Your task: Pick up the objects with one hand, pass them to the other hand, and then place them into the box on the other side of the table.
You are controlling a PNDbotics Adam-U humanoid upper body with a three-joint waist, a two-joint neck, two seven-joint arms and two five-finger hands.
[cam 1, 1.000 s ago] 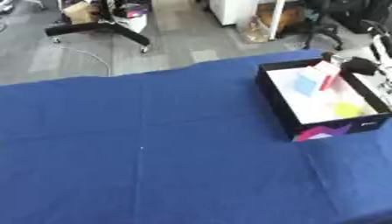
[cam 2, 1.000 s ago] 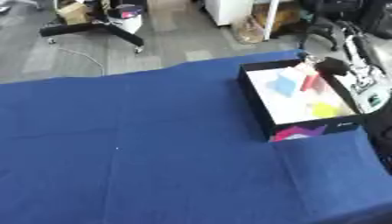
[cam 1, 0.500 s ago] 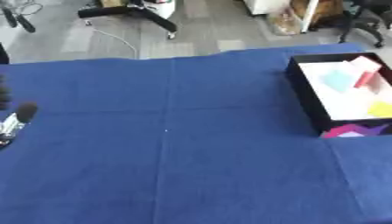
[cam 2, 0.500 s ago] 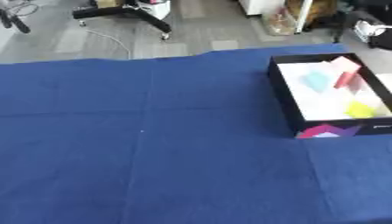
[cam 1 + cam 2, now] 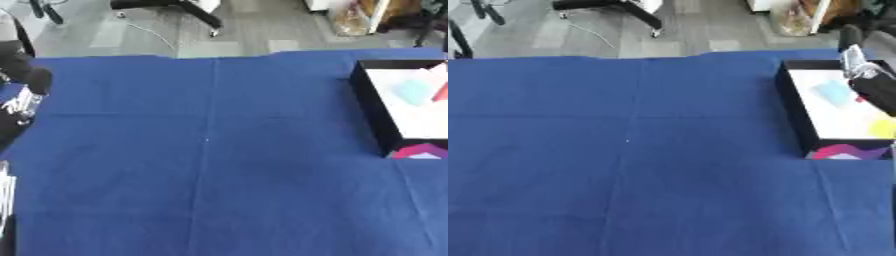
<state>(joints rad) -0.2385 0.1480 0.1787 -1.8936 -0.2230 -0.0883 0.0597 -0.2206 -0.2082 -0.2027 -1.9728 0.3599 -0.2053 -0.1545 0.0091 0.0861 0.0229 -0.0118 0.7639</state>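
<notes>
A black box [image 5: 794,107] with a white floor stands at the right edge of the blue cloth. Inside it lie a light blue piece [image 5: 832,93], a yellow piece [image 5: 883,128] and a bit of red [image 5: 859,99]. My right hand [image 5: 870,80], black with silver parts, hangs over the box's far right side and hides part of the inside. My left hand [image 5: 24,82] shows at the left edge of the left eye view, above the cloth's left border. Nothing shows in either hand.
The blue tablecloth [image 5: 210,165] covers the whole table, with a crease down its middle. A magenta pattern [image 5: 842,151] marks the box's front wall. Beyond the far edge are grey floor, a chair base [image 5: 166,6] and a brown bag [image 5: 796,20].
The camera has swung left and down, so the box has slid toward the picture's right edge. My left hand has come into view at the left. My right hand still hovers over the box.
</notes>
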